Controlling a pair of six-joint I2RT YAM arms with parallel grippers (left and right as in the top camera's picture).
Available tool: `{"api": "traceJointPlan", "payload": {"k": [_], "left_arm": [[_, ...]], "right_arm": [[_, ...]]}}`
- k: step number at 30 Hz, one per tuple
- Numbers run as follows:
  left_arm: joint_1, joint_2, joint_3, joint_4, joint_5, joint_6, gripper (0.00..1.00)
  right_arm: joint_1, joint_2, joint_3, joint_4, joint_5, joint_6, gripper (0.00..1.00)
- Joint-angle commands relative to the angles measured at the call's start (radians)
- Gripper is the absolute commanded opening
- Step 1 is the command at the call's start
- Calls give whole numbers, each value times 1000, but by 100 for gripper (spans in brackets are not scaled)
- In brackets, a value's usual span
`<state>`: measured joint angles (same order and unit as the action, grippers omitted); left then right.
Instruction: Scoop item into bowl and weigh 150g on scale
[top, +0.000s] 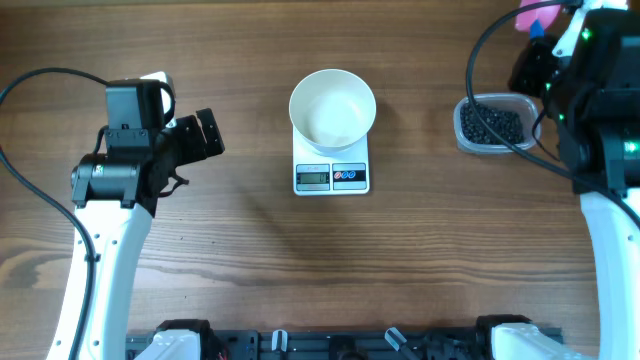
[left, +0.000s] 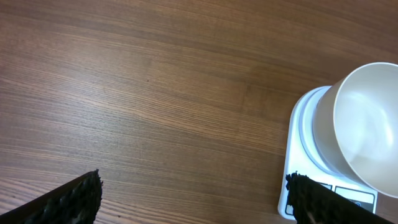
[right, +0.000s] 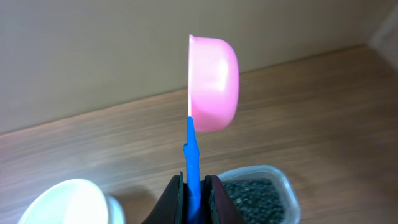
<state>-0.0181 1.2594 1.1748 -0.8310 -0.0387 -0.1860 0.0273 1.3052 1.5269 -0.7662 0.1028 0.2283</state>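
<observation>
**Right gripper pinches the scoop by its thin handle, with the beads below it and a long carry ahead**

Right gripper (right: 194, 186) has its jaws squeezed together on the blue handle (right: 191, 155) of the pink scoop (right: 213, 84). The cup is held up on its side, with its mouth facing sideways. I'd worry about that narrow pinch: if the handle swivels in the jaws during the dig or the lift, the load could tip out.

In the overhead view the black beads (top: 490, 125) fill the clear tub (top: 490, 97) at about 7 o'clock from that gripper, close below it. The white bowl (top: 332, 110) sits on the scale (top: 332, 177) at about 8 o'clock, well apart from the tub. Between them is bare table (top: 250, 250), and beads dropped there would roll away.

A scoop rim that bumps or leans on the bowl could shift it on the scale or upset the reading. One heaped scoop too many would probably overshoot the target. The display is too small for me to read.

Left gripper (top: 208, 134) hangs at 9 o'clock from the bowl, jaws wide apart and holding nothing.
</observation>
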Motion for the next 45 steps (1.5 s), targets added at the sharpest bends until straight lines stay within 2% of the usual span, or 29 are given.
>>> {"api": "traceJointPlan", "payload": {"k": [1, 6, 13, 16, 18, 23, 27, 31, 35, 40, 45], "left_arm": [[5, -4, -3, -1, 4, -9, 100], [5, -4, -3, -1, 4, -9, 100], [5, -4, -3, -1, 4, -9, 100], [5, -4, -3, -1, 4, -9, 100], [5, -4, -3, -1, 4, -9, 100], [5, -4, -3, -1, 4, -9, 100], [5, -4, -3, -1, 4, -9, 100], [5, -4, -3, -1, 4, -9, 100], [5, -4, -3, -1, 4, -9, 100], [5, -4, -3, -1, 4, -9, 100], [5, -4, -3, -1, 4, -9, 100]], "right_arm": [[-1, -50, 18, -5, -105, -19, 4], [-3, -52, 18, 40, -101, -76, 4], [-39, -53, 18, 367, -101, -80, 4], [-80, -53, 18, 399, -98, -70, 4], [-106, -53, 18, 395, -98, 40, 4], [-107, -52, 18, 391, -98, 198, 4], [-107, -52, 18, 352, -98, 532, 4], [-107, -52, 18, 327, -98, 729, 4], [-107, -52, 18, 324, -98, 797, 4], [-107, -52, 18, 323, -80, 794, 4], [-107, -52, 18, 323, 24, 748, 4]]}}
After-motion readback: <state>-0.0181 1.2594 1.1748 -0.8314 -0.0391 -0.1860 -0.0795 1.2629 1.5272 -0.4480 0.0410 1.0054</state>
